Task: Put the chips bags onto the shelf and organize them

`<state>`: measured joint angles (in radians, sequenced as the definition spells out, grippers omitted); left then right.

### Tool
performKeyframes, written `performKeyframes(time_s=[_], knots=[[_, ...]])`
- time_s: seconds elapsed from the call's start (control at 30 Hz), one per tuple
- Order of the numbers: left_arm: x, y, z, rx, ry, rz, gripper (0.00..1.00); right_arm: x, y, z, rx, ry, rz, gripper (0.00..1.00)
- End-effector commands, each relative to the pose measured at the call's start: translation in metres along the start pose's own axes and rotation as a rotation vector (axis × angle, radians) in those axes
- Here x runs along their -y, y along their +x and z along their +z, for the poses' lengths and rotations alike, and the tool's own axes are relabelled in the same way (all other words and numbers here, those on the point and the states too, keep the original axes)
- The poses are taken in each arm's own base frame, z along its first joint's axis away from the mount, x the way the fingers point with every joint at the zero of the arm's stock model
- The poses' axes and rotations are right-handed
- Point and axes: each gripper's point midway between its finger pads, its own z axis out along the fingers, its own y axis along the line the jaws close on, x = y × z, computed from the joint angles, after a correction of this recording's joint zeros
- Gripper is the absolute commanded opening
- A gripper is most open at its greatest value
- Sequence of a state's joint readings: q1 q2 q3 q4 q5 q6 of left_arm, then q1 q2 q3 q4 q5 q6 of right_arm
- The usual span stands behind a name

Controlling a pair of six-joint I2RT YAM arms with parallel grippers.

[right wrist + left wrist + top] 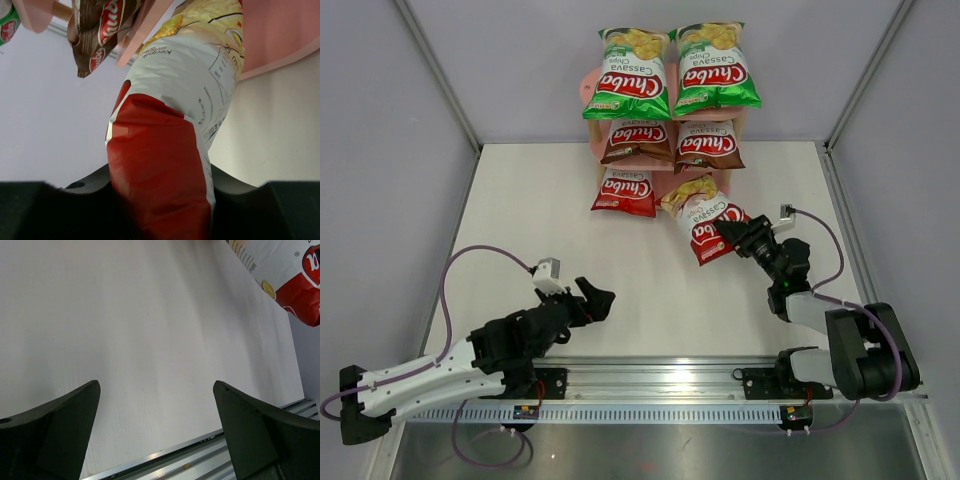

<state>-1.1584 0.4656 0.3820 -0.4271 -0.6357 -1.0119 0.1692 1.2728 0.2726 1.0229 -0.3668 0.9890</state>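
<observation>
The pink shelf (588, 84) stands at the far middle of the table. Two green bags (628, 75) (717, 68) stand on its top tier, two brown bags (638, 140) (708, 145) on the middle tier, and one red bag (626, 192) on the bottom left. My right gripper (735, 238) is shut on the second red bag (705, 222), tilted, with its far end at the bottom tier's right side. In the right wrist view the red bag (165, 150) runs from my gripper (160, 200) up to the pink board (280, 35). My left gripper (592, 300) is open and empty.
A metal rail (660, 385) runs along the near table edge. White walls close the table on the left, right and back. The left wrist view shows the open gripper (156, 385) over white tabletop, with the red bag (295, 270) at the upper right.
</observation>
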Motion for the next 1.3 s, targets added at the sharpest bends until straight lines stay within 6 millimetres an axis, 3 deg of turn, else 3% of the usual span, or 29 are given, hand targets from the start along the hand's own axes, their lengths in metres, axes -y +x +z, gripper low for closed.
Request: performKeyframes(time_s=[0.0,0.1,0.13,0.17,0.23,0.47,0.83,0.93,1.13,1.27], knots=[[0.014,-0.021,-0.005,0.054,0.025,-0.011,0.99,-0.022,-0.028,0.007,0.044,-0.109,-0.026,0.26],[0.016,-0.023,-0.006,0.054,0.027,-0.004,0.99,-0.014,-0.039,0.010,0.056,-0.124,-0.007,0.26],[0.016,-0.024,-0.007,0.053,0.027,-0.001,0.99,-0.020,-0.044,0.012,0.069,-0.154,-0.009,0.26],[0.017,-0.024,-0.007,0.051,0.031,0.003,0.99,-0.010,-0.041,0.015,0.055,-0.140,0.006,0.26],[0.022,-0.029,-0.009,0.054,0.043,0.015,0.99,-0.014,-0.044,0.019,0.063,-0.174,-0.003,0.26],[0.034,-0.038,-0.018,0.020,0.054,0.104,0.99,0.013,-0.046,0.041,0.054,-0.158,0.029,0.25],[0.034,-0.055,-0.038,0.006,0.045,0.165,0.99,0.037,-0.069,0.067,0.139,-0.146,0.072,0.23],[0.030,-0.064,-0.045,0.020,0.029,0.183,0.99,0.048,-0.073,0.069,0.184,-0.101,0.104,0.24],[0.008,-0.093,-0.069,0.056,-0.071,0.270,0.99,0.058,-0.060,0.084,0.240,-0.032,0.102,0.24],[-0.005,-0.112,-0.082,0.091,-0.140,0.304,0.99,0.080,-0.053,0.089,0.290,0.034,0.161,0.24]])
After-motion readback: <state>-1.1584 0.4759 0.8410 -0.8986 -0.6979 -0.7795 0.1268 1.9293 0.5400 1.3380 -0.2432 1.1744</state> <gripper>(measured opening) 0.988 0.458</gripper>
